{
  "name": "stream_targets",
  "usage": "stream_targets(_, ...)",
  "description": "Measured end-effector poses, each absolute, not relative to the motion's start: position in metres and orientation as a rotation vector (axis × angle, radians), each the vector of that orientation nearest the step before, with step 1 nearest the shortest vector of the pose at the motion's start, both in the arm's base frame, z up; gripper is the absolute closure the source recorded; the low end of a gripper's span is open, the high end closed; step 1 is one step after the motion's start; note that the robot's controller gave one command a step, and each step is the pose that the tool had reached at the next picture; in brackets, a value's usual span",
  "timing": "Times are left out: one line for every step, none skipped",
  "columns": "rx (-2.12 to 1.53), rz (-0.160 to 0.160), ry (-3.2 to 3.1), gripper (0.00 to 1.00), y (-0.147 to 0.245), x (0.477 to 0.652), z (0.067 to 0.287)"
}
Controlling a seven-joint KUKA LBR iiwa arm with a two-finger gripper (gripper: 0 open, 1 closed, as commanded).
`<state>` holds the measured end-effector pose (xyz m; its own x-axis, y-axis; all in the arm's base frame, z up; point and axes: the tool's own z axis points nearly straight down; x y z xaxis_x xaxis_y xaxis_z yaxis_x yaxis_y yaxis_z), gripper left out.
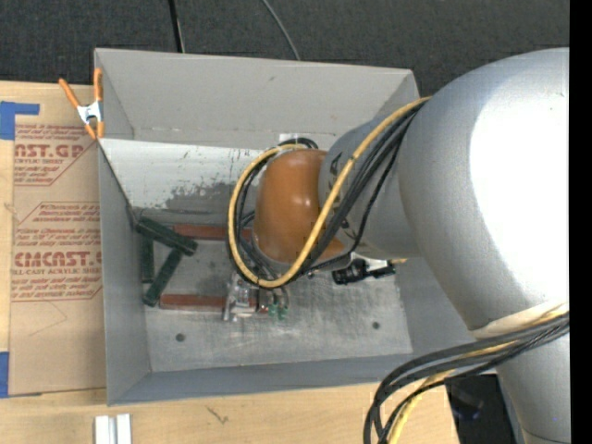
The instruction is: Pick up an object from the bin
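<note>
Near the bin's lower edge, gripper sits at a brown bar's right end; its opening cannot be told. Likely grasp step; next, lift clear.

Three dark green sticks are counted at the left of the bin. Two reddish-brown sticks are counted among them.

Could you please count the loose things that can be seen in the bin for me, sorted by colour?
Dark green bars: 3
Reddish-brown bars: 2
Total: 5, all on the left of the bin floor; anything under the arm cannot be counted.
</note>
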<state>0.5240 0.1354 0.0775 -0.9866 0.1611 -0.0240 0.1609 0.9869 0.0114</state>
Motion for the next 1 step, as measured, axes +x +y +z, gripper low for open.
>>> stream_targets(0.299,0.001,3.127,1.0,0.1193,0.5155,0.2876)
